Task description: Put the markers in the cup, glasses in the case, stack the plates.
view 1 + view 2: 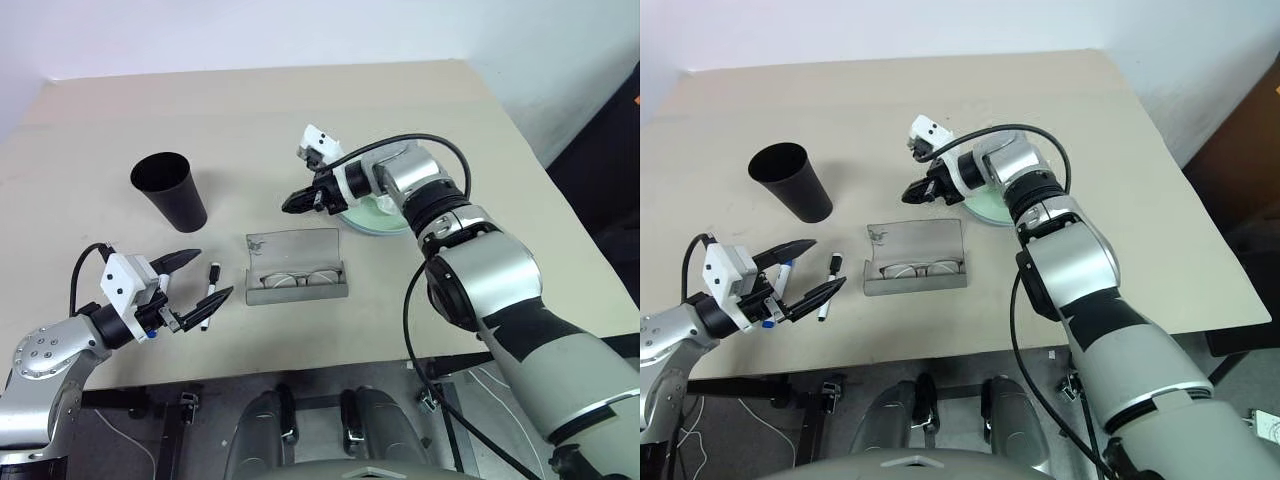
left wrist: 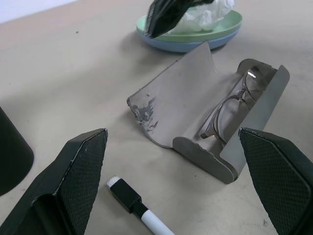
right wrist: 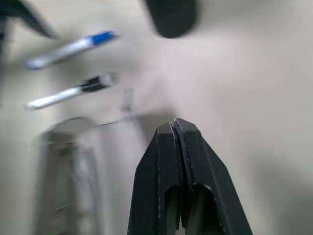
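Centrally, right claw (image 1: 292,204) pinched empty; left claw (image 1: 197,274) gapes wide near table edge (image 1: 330,362).

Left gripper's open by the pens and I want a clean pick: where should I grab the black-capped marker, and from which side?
Take the black-capped marker at mid-barrel, coming from above with the open left gripper turned so its fingers close across the barrel. It lies flat on the table, so there is no way under it. The case lies apart on its right, so it shouldn't obstruct.
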`<state>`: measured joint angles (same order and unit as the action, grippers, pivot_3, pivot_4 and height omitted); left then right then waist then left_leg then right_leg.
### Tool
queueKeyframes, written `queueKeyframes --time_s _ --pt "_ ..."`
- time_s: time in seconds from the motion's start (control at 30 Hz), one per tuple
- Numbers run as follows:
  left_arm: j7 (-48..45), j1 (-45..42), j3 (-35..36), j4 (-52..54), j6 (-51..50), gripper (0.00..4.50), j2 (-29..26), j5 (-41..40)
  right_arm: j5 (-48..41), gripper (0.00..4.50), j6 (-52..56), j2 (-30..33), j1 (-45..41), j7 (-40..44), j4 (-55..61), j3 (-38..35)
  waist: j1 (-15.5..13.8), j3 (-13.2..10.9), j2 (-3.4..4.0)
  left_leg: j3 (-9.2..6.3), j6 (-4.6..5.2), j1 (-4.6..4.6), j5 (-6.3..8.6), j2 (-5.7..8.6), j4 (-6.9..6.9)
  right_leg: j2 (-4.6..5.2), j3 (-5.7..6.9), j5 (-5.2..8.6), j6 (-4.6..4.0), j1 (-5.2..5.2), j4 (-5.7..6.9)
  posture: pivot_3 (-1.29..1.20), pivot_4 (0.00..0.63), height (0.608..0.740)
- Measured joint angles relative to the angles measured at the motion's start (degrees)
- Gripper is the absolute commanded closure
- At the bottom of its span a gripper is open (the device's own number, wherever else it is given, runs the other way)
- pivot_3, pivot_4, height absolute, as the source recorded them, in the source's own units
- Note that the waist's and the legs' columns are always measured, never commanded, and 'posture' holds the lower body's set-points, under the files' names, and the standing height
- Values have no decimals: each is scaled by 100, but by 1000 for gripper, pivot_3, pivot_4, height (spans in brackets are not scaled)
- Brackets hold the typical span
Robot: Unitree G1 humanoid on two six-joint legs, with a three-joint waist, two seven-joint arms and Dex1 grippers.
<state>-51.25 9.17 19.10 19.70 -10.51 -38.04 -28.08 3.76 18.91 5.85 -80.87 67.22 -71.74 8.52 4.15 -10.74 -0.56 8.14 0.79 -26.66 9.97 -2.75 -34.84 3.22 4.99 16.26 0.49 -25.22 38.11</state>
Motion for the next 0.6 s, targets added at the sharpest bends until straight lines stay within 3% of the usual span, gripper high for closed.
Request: queueKeyframes --time_s 0.2,0.4,0.6 --pt "-12 -5 0 -10 7 0 -3 6 428 4454 -275 -78 281 -368 -238 303 -5 0 0 2 1 -10 -1 0 -17 0 2 -2 3 11 4 0 150 715" --pt "13 -5 0 -10 4 0 -14 17 480 4454 -193 22 275 862 -8 463 -8 0 0 2 2 -4 -1 -1 -20 0 5 -8 16 22 5 0 150 715" --pt "76 -30 0 -7 -13 0 -16 38 362 4454 636 345 750 1757 1705 641 -15 1 -2 1 2 -3 -1 -4 -18 0 7 -7 14 21 6 0 150 715"
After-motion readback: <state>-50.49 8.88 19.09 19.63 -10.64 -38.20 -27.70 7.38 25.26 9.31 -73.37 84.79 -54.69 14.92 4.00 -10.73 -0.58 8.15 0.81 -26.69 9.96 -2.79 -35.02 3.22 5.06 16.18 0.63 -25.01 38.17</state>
